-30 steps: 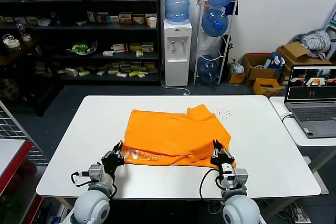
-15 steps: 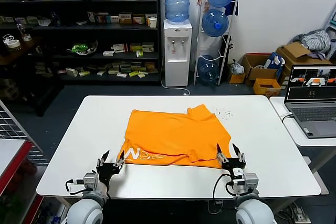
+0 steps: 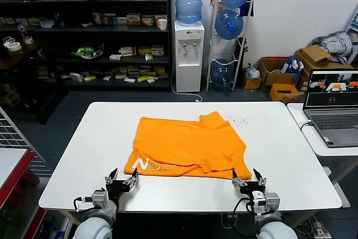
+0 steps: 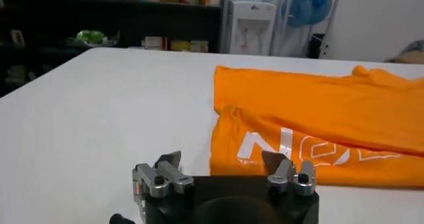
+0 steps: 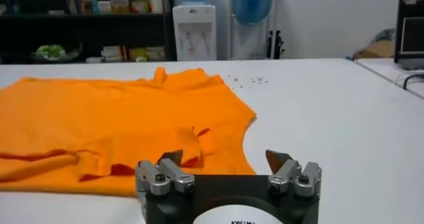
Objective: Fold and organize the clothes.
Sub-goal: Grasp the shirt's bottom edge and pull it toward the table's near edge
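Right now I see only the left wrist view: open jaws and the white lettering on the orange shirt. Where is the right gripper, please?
Observer: The right gripper hovers near the front edge of the table, just in front of the near right corner of the T-shirt. Its jaws are open and hold nothing.
Operator: Is the shirt flat on that side?
Observer: Not fully. The right wrist view shows a small fold of fabric turned over near that corner.
Operator: Is anything else on the table?
Observer: Only small dark specks, beyond the shirt's far right corner.
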### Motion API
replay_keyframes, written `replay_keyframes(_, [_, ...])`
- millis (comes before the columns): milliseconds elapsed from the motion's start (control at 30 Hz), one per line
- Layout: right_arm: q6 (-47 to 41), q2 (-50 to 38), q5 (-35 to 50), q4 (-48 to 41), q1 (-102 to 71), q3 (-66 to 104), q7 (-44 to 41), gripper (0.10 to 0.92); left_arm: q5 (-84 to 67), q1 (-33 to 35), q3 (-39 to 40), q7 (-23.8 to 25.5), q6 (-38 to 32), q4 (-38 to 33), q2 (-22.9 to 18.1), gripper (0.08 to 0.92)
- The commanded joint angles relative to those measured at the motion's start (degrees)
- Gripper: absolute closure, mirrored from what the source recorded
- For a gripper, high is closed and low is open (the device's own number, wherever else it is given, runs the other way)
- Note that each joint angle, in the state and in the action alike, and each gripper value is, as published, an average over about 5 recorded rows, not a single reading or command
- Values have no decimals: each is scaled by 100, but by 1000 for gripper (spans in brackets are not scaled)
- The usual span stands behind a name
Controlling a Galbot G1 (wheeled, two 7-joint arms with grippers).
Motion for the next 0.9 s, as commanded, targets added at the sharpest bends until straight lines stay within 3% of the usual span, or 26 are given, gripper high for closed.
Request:
replay_keyframes(33, [-131, -49, 146, -23, -73, 47, -30, 265, 57, -48, -3, 48, -48, 186, -88, 177])
replay_keyframes(300, [-199, 8, 334, -142, 35, -27, -84, 495, 247, -113, 66, 1, -57, 265, -170, 213])
replay_keyframes(733, [-12, -80, 266, 107, -163, 59, -38, 867, 282, -35, 82, -95, -64, 24, -131, 559])
replay_keyframes(900, [-17, -256, 311, 411, -397, 135, 95, 902, 240, 246, 52, -307, -46, -452, 14, 723])
